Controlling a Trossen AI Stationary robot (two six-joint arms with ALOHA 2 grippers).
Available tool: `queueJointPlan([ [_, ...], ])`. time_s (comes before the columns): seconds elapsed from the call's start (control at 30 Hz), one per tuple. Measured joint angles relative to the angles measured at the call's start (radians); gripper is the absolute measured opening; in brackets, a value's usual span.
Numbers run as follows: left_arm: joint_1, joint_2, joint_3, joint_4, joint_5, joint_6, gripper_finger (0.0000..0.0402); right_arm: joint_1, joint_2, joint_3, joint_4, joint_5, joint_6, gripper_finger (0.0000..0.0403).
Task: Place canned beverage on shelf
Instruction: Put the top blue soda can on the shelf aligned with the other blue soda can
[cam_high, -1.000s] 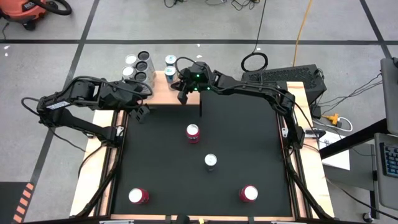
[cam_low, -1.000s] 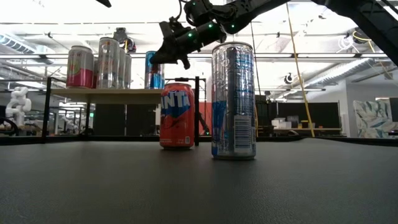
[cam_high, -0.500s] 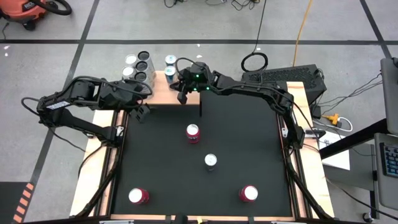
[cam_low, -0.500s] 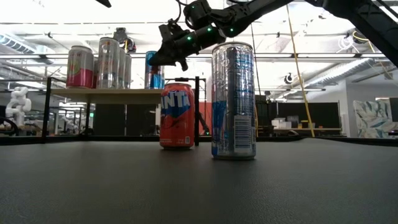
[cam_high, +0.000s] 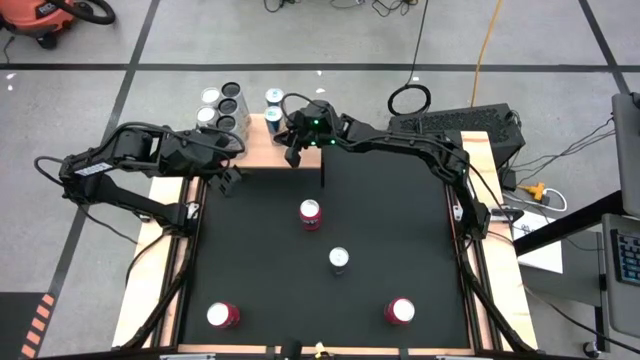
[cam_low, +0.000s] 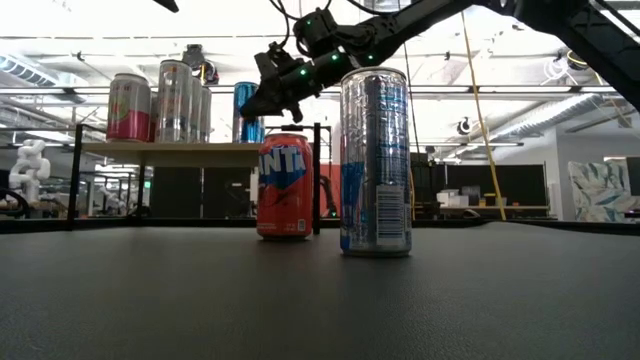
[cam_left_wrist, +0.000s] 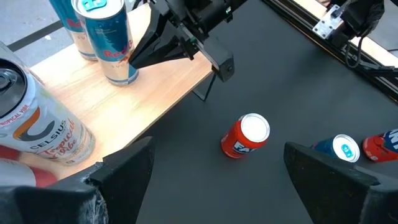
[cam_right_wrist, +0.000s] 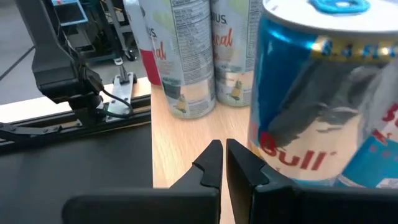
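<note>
The shelf (cam_high: 262, 150) is a pale wood board at the table's far left corner. Several cans stand on it, among them a blue can (cam_left_wrist: 107, 38) near its right end. My right gripper (cam_left_wrist: 132, 62) is shut and slants down low over the board, its tips right beside that blue can (cam_right_wrist: 323, 93). My left gripper (cam_left_wrist: 227, 180) hovers open and empty above the mat, just off the shelf's near left edge (cam_high: 228, 180). An orange can (cam_high: 310, 213) and a silver-blue can (cam_high: 340, 260) stand upright mid-table. My right gripper's shut fingertips (cam_right_wrist: 239, 158) stand beside the blue can's lower wall (cam_right_wrist: 273, 155), coming level and slightly downward from the table's right. I cannot tell whether they touch the can. The can stands upright on the shelf board.
Two red cans (cam_high: 222, 315) (cam_high: 400, 311) stand near the table's front edge. Tall pale cans (cam_right_wrist: 186, 56) crowd the shelf's left end. A thin black post (cam_high: 323, 170) rises at the shelf's near right corner. Bare board (cam_right_wrist: 180, 137) lies between the cans and the shelf edge.
My right gripper has sunk a little toward the shelf board beside the blue can, staying shut. The cans have kept their places.
</note>
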Motion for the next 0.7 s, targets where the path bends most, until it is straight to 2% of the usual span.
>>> queueJointPlan([
  [0.7,0.0,0.0,0.0,0.0,0.0,0.0,0.0361,-0.016,0.003,0.0,0.03,0.002,-0.015,0.0],
])
